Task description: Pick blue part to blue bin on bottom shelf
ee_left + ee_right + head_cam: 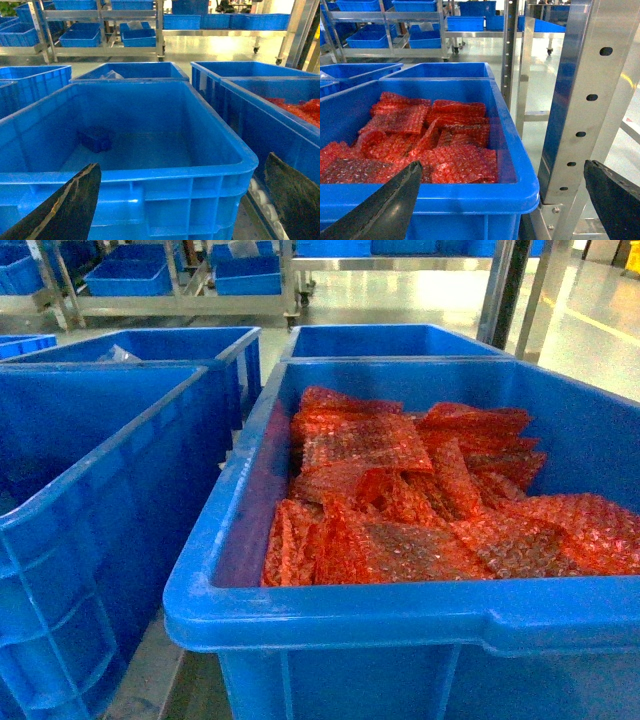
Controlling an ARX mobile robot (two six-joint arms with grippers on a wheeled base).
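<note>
On the far left of the head view there's a big blue crate (90, 510), and the left wrist camera looks forward into it: sitting on its floor toward the back-left corner is a small blue part (96, 138), a blocky dark-blue piece whose long axis runs roughly left-right across the view, maybe angled a touch, hard to tell since it's small and same color as the crate. The left tool (180, 200) hangs just in front of that crate's near rim, fingers (65, 210) spread wide with nothing between them. Moving right, the blue bin (400, 615) with the red bubble-wrap pouches (420, 500) sits just beside the first crate, its long side running away from the camera, pouches heaped mostly toward the right and back. More blue crates (385, 340) line up behind both. Over on the right, the right tool (500, 200) hovers at the pouch bin's near right corner, also spread wide and holding nothing, next to a steel rack upright (585, 100) with punched holes. Rollers of the bottom shelf (262, 200) peek out between the two crates.
</note>
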